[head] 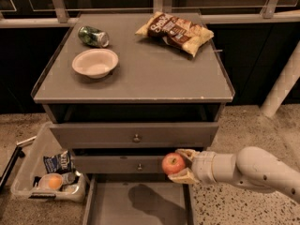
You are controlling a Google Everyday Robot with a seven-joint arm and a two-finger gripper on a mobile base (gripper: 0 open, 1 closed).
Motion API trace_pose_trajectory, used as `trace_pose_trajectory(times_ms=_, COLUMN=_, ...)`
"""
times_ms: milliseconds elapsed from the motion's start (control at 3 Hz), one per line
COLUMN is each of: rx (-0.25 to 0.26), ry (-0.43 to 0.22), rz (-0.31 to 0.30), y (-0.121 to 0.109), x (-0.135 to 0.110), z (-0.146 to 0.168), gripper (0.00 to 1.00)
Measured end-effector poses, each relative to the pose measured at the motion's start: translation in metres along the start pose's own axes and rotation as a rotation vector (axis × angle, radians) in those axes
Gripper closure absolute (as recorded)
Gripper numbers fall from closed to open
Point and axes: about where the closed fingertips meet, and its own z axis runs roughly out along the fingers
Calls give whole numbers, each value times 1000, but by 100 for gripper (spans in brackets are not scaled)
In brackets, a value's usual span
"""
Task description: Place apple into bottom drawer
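My pincer (182,165) grips the apple (173,163) between its 2 fingers (186,153), holding it over the open bottom drawer (110,203) — just beneath, slightly left — so a release should drop it in.

The gripper (179,165) holds the apple (173,163) above the open bottom drawer (112,205).

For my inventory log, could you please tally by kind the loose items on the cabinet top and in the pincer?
can: 1
bowl: 1
chip bag: 1
apple: 1, gripped in the pincer over the right side of the open bottom drawer
Total: 4
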Motion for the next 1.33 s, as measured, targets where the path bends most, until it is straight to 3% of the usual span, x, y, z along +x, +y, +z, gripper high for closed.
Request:
trace_pose_trajectory(times_ms=333, rx=4, ry=-11, rz=104, y=-1, x=44, z=23, gripper=100)
trace_pose_trajectory(times_ms=667, rx=-13, ry=-18, rz=112, y=4, x=47, z=32, gripper=100)
trace_pose_trajectory(times_ms=1000, rx=-43, ry=-6, rz=148, y=18, x=74, z=70, gripper=100)
trace_pose_trajectory(times_ms=1333, rx=-41, ry=1, rz=167, y=28, x=111, z=113, gripper=100)
